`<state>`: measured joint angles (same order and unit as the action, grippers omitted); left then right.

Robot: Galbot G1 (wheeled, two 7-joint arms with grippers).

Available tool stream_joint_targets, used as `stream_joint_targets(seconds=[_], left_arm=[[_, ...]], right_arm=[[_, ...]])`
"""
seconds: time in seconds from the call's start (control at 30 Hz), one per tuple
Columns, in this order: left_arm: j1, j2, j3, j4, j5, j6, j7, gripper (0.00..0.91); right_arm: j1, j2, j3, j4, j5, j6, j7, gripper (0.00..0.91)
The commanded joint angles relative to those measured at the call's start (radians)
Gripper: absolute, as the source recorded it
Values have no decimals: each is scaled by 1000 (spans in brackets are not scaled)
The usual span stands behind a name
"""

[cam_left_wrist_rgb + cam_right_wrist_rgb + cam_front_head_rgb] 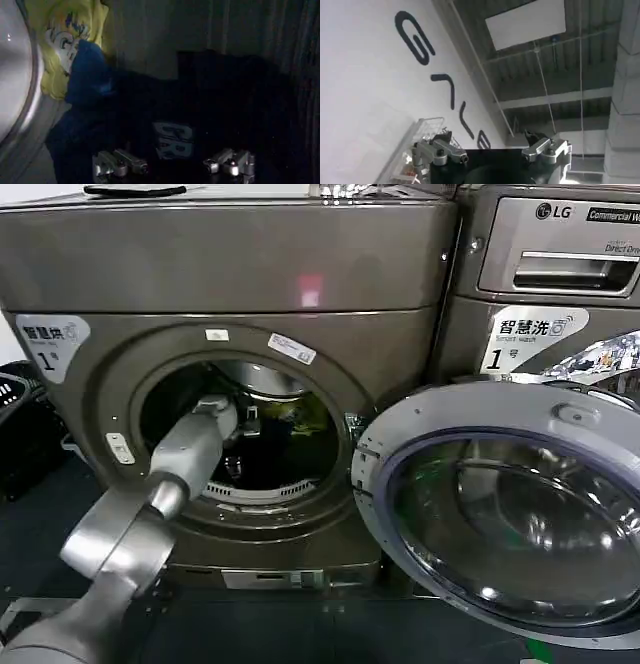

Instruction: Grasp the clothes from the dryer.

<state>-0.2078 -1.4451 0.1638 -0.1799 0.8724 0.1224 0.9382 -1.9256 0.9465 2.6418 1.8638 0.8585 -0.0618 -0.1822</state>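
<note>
One arm works: the left gripper (172,165), fingers spread wide, is inside the dryer (230,274) above the dark clothes (170,125) heaped on the drum floor, and should sink deep before pinching; the right gripper (492,152), also spread, points at the ceiling.

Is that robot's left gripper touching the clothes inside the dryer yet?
Cannot tell. In the left wrist view the left gripper hangs open before the dark clothes, but the dim drum hides any contact or gap.
</note>
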Motion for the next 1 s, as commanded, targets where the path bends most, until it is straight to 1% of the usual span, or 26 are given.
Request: stream_joint_targets(seconds=[0.03, 0.57, 0.6, 0.63, 0.67, 0.7, 0.73, 0.77, 0.8, 0.87, 0.93, 1.0], left_arm=[[10, -3, 3, 4, 7, 10, -10, 907], [48, -2, 7, 5, 12, 31, -7, 907], [48, -2, 9, 6, 13, 30, -3, 865], [48, -2, 9, 7, 13, 30, -1, 751], [48, -2, 10, 9, 13, 31, -2, 557], [50, -2, 10, 10, 14, 32, 0, 535], [51, -2, 10, 10, 14, 32, 0, 330], [53, -2, 11, 10, 14, 33, 0, 284], [55, -2, 11, 10, 14, 34, -1, 262], [55, -2, 10, 10, 13, 37, -2, 250], [54, -2, 10, 10, 12, 36, -2, 159], [50, -1, 9, 9, 11, 37, -5, 125]], right_arm=[[7, -3, -3, 2, 0, 1, 0, 907], [7, -8, -5, 1, 0, 7, 1, 907], [8, -8, -5, 0, 0, 8, 1, 907], [8, -9, -5, 0, 0, 8, 1, 907], [8, -9, -4, -1, 0, 9, 1, 907], [8, -10, -4, -2, 0, 9, 1, 907], [8, -11, -4, -3, 0, 10, 1, 907], [9, -11, -4, -3, 0, 10, 1, 907], [8, -11, -4, -3, 0, 10, 1, 907], [9, -15, -3, -6, 0, 10, 1, 907], [9, -18, -2, -9, 0, 10, 1, 907], [11, -18, -5, -10, -1, 10, 1, 907]])
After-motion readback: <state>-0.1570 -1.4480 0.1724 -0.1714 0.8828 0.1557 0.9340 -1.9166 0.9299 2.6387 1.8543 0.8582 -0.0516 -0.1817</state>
